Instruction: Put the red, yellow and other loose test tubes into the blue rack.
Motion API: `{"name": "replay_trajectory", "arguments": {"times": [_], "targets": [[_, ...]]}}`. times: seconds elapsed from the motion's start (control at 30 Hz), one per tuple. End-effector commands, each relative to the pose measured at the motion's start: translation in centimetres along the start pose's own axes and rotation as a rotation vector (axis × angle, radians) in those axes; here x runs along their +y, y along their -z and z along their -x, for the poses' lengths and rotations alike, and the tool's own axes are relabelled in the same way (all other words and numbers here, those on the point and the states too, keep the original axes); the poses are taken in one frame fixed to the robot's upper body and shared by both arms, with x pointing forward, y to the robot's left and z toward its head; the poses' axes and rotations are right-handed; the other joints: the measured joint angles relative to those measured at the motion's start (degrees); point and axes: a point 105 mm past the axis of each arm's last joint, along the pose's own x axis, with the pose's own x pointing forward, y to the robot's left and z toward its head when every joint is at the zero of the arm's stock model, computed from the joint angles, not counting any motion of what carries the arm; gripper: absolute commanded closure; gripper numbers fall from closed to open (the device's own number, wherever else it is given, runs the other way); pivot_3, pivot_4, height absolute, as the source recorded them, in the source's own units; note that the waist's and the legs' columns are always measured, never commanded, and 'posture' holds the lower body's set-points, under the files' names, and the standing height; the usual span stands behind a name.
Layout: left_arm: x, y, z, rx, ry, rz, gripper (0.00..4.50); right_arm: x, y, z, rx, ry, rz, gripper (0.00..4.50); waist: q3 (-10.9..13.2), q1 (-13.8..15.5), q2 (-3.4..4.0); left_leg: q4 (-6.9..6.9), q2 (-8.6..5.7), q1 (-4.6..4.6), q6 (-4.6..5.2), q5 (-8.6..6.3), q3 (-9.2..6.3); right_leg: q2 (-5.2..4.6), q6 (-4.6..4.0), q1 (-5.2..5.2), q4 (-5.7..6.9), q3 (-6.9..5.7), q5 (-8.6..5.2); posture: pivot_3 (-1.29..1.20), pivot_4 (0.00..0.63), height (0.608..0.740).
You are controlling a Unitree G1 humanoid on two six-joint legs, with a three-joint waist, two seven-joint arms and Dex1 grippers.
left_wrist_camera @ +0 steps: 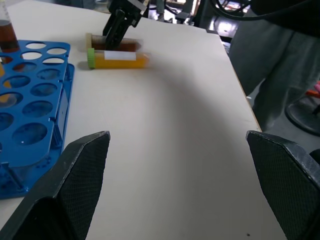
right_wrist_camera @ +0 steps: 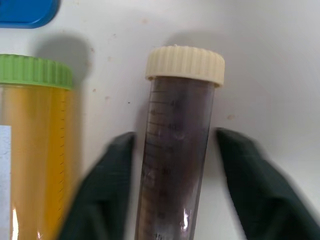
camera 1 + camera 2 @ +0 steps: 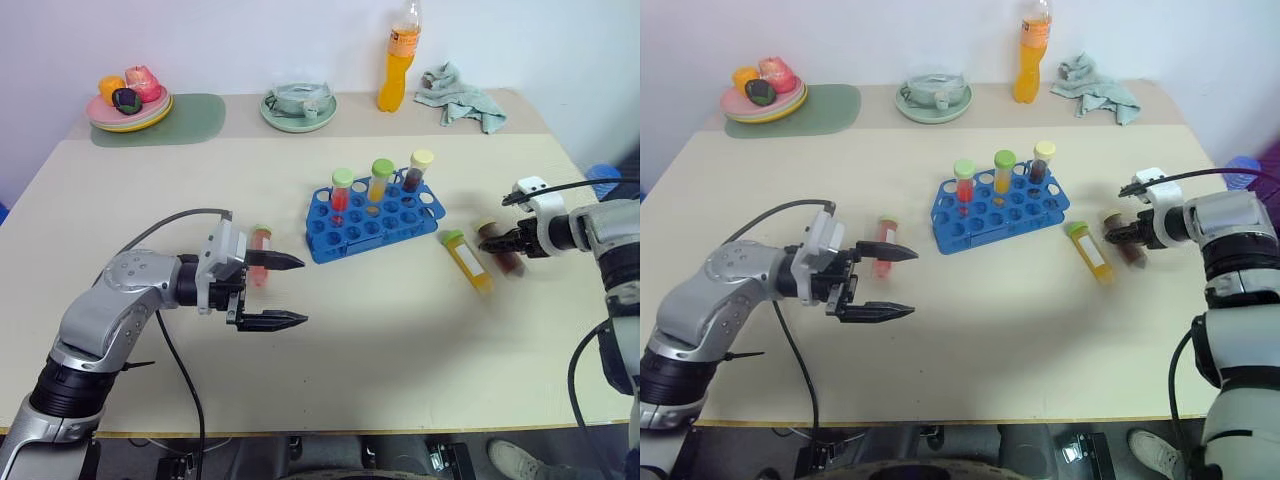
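Table [image 3: 380, 340], L to R.

1. L claw [image 3: 302, 291]: jaws wide apart, holding nothing, above the table at 8 o'clock of the blue rack [image 3: 345, 237].
2. Loose red tube [image 3: 883, 247]: flat on the table just beyond the L claw's upper finger, at 9 o'clock of the rack.
3. Rack: three tubes upright in its far row: red fill [image 3: 341, 190], yellow fill [image 3: 380, 180], dark fill [image 3: 417, 172].
4. Loose yellow tube [image 3: 467, 260]: green cap, flat, at 4 o'clock of the rack.
5. Brown tube [image 3: 508, 262]: cream cap, flat, just beside the yellow tube at its 3 o'clock.
6. R claw [image 2: 175, 137]: fingers drawn in on both sides of the brown tube.
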Motion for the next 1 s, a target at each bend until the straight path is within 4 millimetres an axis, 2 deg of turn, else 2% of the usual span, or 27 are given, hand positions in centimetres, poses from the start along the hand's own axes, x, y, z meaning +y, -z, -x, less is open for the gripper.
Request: {"name": "replay_trajectory", "arguments": {"times": [0.03, 0.47, 0.57, 0.63, 0.67, 0.8, 0.9, 1.0], "targets": [[-0.3, -0.8, 0.2, -0.024, -0.011, -0.033, 0.0, -0.1, -1.2, 0.5, -0.021, 0.005, 0.041, 3.57, 0.0, -0.06, 0.0, 0.0, 0.0, 0.0, -0.01, 0.0, 0.0, 0.0, 0.03, 0.0, 0.0, 0.0, 0.01, 0.0, 0.15, 0.74], [0.1, -0.7, 0.0, -0.03, -0.027, -0.036, 0.0, -0.3, -1.5, 1.2, -0.031, 0.015, 0.095, 3.57, 0.0, -0.76, 0.0, -0.01, 0.0, 0.04, -0.09, 0.06, -0.02, 0.01, 0.08, -0.02, 0.18, 0.0, 0.04, 0.0, 0.15, 0.74], [0.2, -0.7, 0.0, -0.033, -0.033, -0.037, 0.0, -0.5, -2.2, 2.1, -0.072, 0.026, 0.099, 3.57, 0.0, -0.73, 0.0, 0.0, 0.0, 0.04, -0.29, 0.17, -0.02, 0.01, 0.08, -0.04, 0.25, 0.0, 0.04, 0.0, 0.15, 0.74], [0.4, -0.6, 0.2, -0.035, -0.052, -0.034, 0.0, 0.1, -3.5, 3.9, -0.166, -0.007, 0.116, 3.57, 0.05, -0.59, 0.07, 0.0, 0.01, 0.03, -0.31, 0.18, -0.03, 0.0, 0.08, -0.06, 0.27, 0.0, 0.04, 0.0, 0.15, 0.74], [0.5, -0.6, 0.4, -0.039, -0.066, -0.032, 0.0, 0.7, -4.4, 5.0, -0.245, -0.027, 0.153, 3.57, 0.06, -0.57, 0.09, 0.0, 0.0, 0.03, -0.3, 0.18, -0.03, -0.01, 0.08, -0.07, 0.29, 0.0, 0.03, 0.0, 0.15, 0.74], [1.9, -0.2, 0.9, -0.067, -0.157, -0.035, 0.0, 5.5, -7.6, 8.9, -0.667, -0.172, 0.267, 3.57, 0.06, -0.5, 0.07, -0.04, 0.04, 0.07, -0.29, 0.17, -0.05, 0.01, 0.1, -0.07, 0.35, 0.0, 0.02, 0.0, 0.15, 0.74], [2.9, 0.4, 0.8, -0.064, -0.204, -0.065, 0.0, 8.1, -7.7, 9.4, -0.88, -0.16, 0.275, 3.57, 0.05, -0.6, -0.04, -0.02, 0.07, 0.17, -0.27, 0.16, -0.07, 0.02, 0.1, -0.01, 0.48, 0.0, 0.02, 0.0, 0.15, 0.74], [3.8, 0.1, 0.7, -0.092, -0.236, -0.081, 0.0, 9.9, -7.2, 8.4, -1.036, -0.13, 0.229, 3.57, 0.06, -0.35, -0.03, 0.06, 0.11, 0.18, -0.33, 0.2, -0.14, 0.09, 0.09, 0.0, 0.57, 0.0, 0.03, 0.0, 0.15, 0.74]]}}
